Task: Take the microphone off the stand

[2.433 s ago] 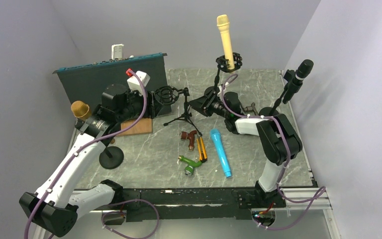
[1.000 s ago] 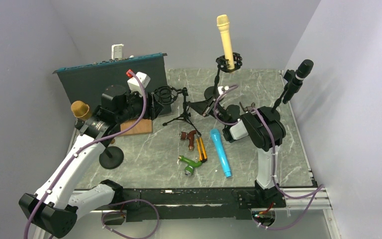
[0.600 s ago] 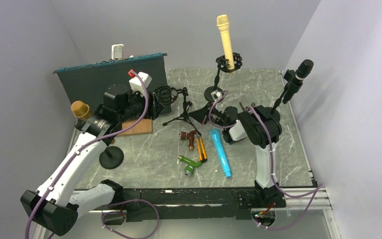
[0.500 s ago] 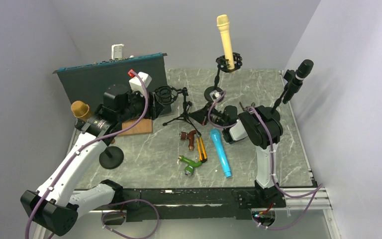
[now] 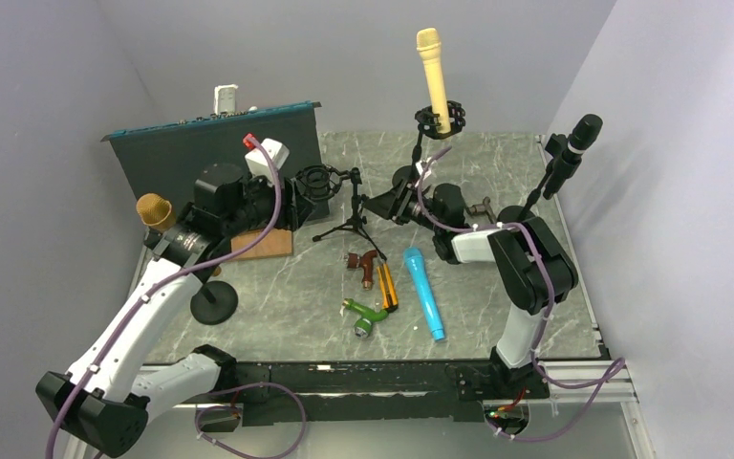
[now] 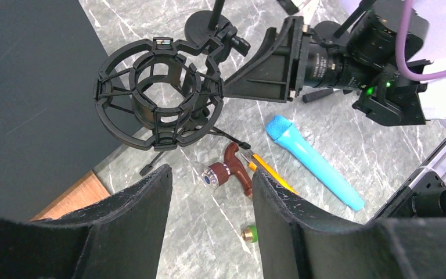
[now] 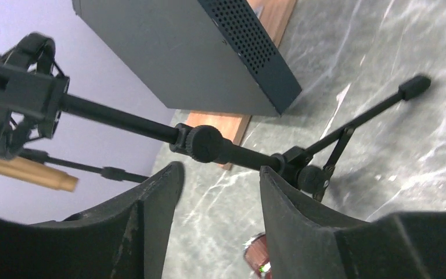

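Note:
A small black tripod stand [image 5: 352, 218] holds a round shock mount [image 5: 317, 182], which looks empty in the left wrist view [image 6: 159, 93]. A blue microphone [image 5: 423, 293] lies flat on the table in front of it [image 6: 313, 163]. My left gripper [image 5: 291, 203] hangs open just left of the mount [image 6: 212, 174], holding nothing. My right gripper [image 5: 382, 204] is open at the stand's right side. In its wrist view the stand's boom [image 7: 128, 119] and knob [image 7: 203, 143] cross just beyond the right gripper [image 7: 220, 168], untouched.
A yellow microphone [image 5: 432, 76] stands in a mount at the back, a black one [image 5: 573, 148] at the right, a gold-headed one [image 5: 155, 210] at the left on a round base [image 5: 214, 302]. A dark panel [image 5: 210, 153], wood block [image 5: 263, 244], brown tool [image 5: 368, 265], orange cutter [image 5: 388, 287] and green tool [image 5: 366, 316] are nearby.
The right gripper stayed at the tripod stand and changed its angle there, jaws now apart. The left arm and blue microphone stayed put.

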